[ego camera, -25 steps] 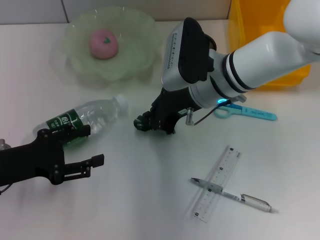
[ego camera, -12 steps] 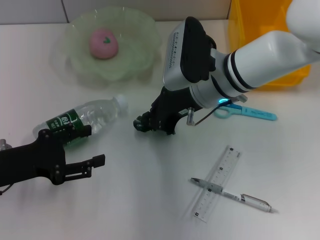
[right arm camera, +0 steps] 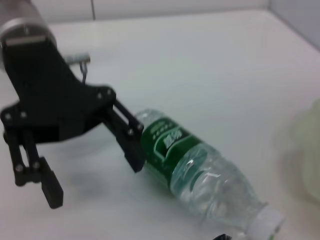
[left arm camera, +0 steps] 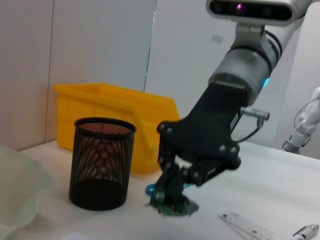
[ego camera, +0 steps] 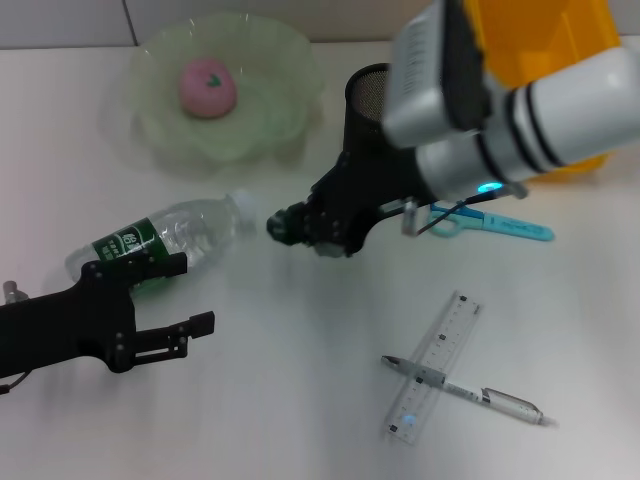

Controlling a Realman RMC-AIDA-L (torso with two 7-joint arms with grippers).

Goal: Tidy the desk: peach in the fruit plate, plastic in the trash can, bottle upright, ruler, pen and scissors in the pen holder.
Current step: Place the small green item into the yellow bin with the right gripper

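White tabletop [ego camera: 270,420] is seen carrying everything. Yellow bin [ego camera: 530,40] is set at the far right edge, partly hidden by the right arm. Green fruit plate [ego camera: 270,110] is placed at the far left, with the peach [ego camera: 207,86] lying inside it. Black mesh pen holder [left arm camera: 102,162] is stood upright between plate and bin, just behind the right claw [ego camera: 290,226]. Bottle [ego camera: 165,243] is laid on its side at the left, cap [ego camera: 240,202] pointed toward the right claw, green label [right arm camera: 167,145] toward the left claw [ego camera: 180,295]. Left claw is seen spread wide, low over the tabletop at the bottle's base end: one finger [right arm camera: 125,132] is touching or just beside the label, the other is clear of it. Right claw is held low near the cap; it is closed. Scissors [ego camera: 490,222] are lying flat in front of the right arm, blue handles partly hidden by it. Clear ruler [ego camera: 435,365] is lying near the front right, with the pen [ego camera: 465,392] laid across it.
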